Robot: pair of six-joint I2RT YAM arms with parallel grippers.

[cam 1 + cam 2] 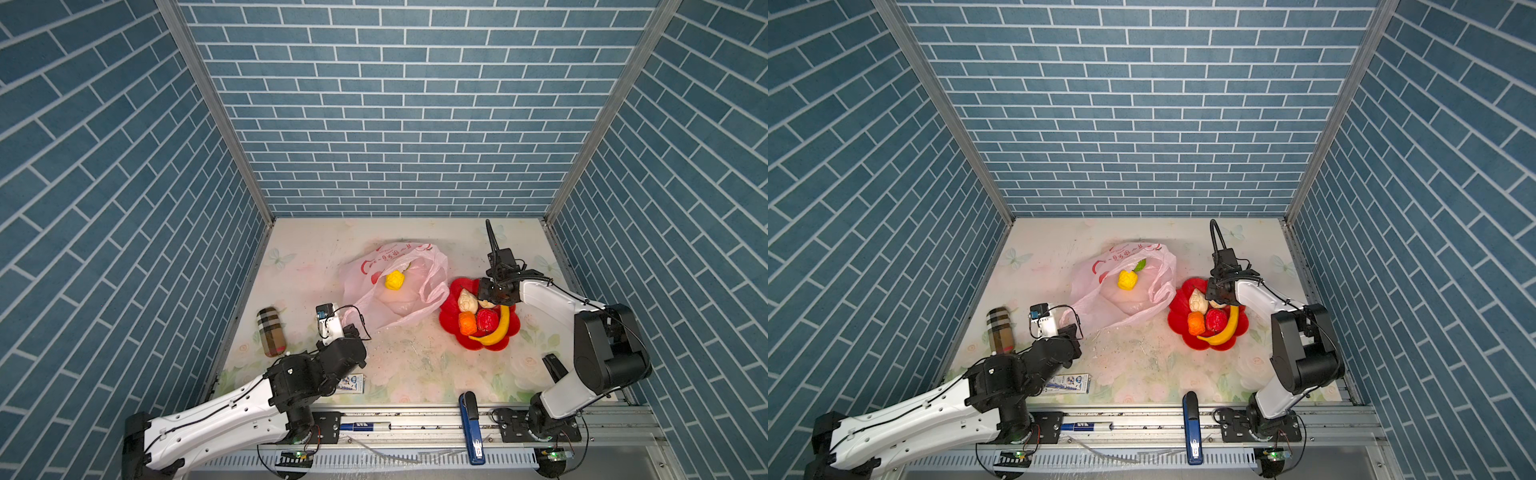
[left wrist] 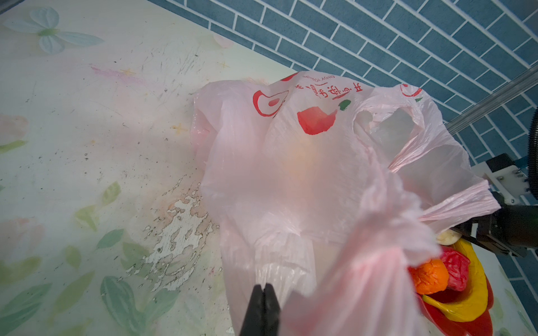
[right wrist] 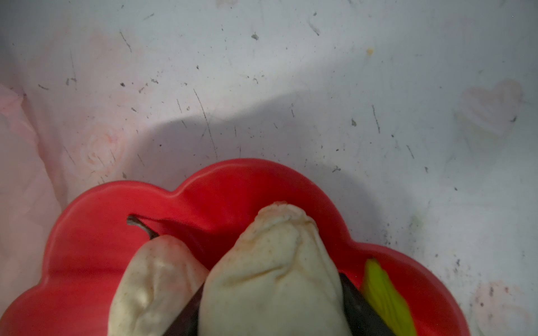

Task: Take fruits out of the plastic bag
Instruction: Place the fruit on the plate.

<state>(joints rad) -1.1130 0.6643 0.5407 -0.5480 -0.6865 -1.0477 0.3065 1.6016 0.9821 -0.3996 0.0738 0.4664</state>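
five fruits sit on the red plate (image 1: pixel 456 291) at right, the right gripper (image 3: pixel 272 305) open around one beige pointed fruit (image 3: pixel 270 261) there; the yellow lumpy fruit (image 1: pixel 394 281) lies in the plastic bag (image 1: pixel 361 286) mid-table, left gripper (image 2: pixel 264 286) fingers pressed together on its near-left edge.

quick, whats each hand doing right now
Left hand: closed, pinching the bag.
Right hand: open around a beige fruit over the plate.
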